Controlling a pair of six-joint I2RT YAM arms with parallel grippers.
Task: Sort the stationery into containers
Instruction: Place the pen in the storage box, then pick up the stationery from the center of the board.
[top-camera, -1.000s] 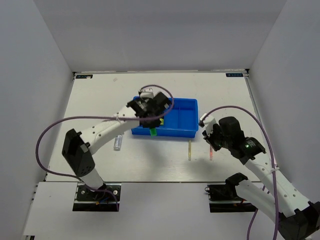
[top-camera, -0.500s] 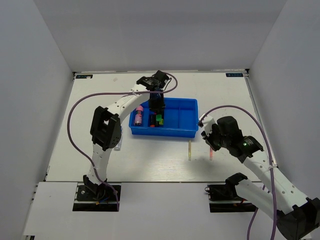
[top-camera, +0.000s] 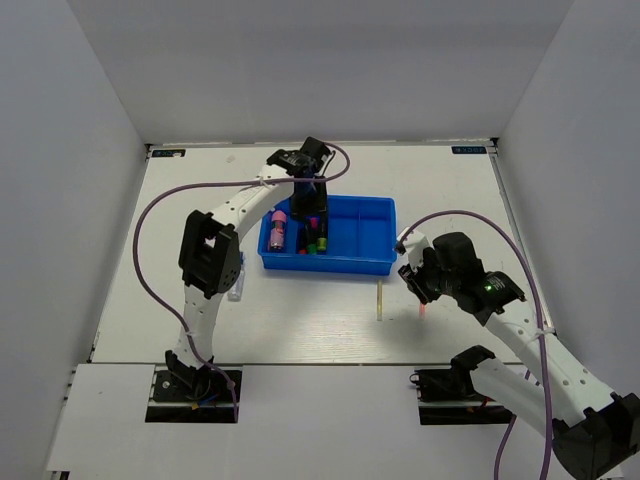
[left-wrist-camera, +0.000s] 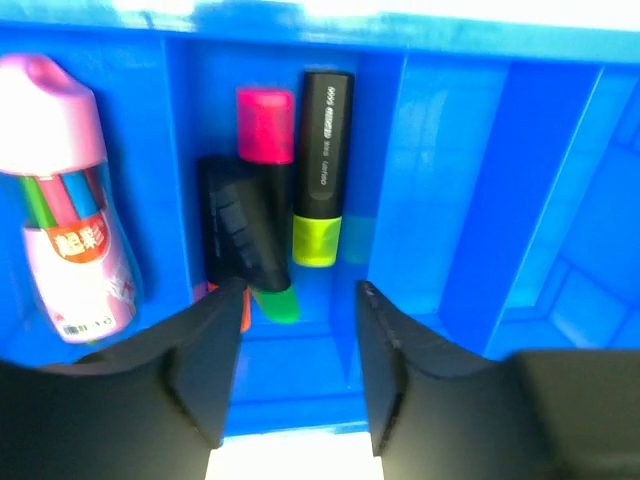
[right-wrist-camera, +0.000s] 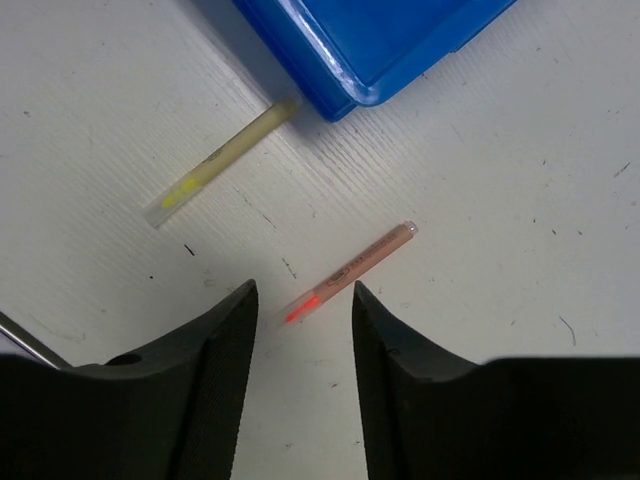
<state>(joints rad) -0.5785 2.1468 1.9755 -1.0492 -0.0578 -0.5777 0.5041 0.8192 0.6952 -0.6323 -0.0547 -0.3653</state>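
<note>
Both pincers had widened since a second ago. My right gripper (right-wrist-camera: 302, 295) hung open astride one thin reddish stick (right-wrist-camera: 355, 268) on the white table (right-wrist-camera: 500, 300), one pale stick (right-wrist-camera: 222, 161) beside. Closing on it came next, I judged. Farther, the left gripper (left-wrist-camera: 300, 288) gaped empty over four stubby black highlighters (left-wrist-camera: 320, 150) in the shallow bright-blue plastic tray (left-wrist-camera: 560, 150).

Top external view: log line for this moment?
left tool open, empty, over tray | right tool open above reddish pen on table | pale pen outside tray
</note>
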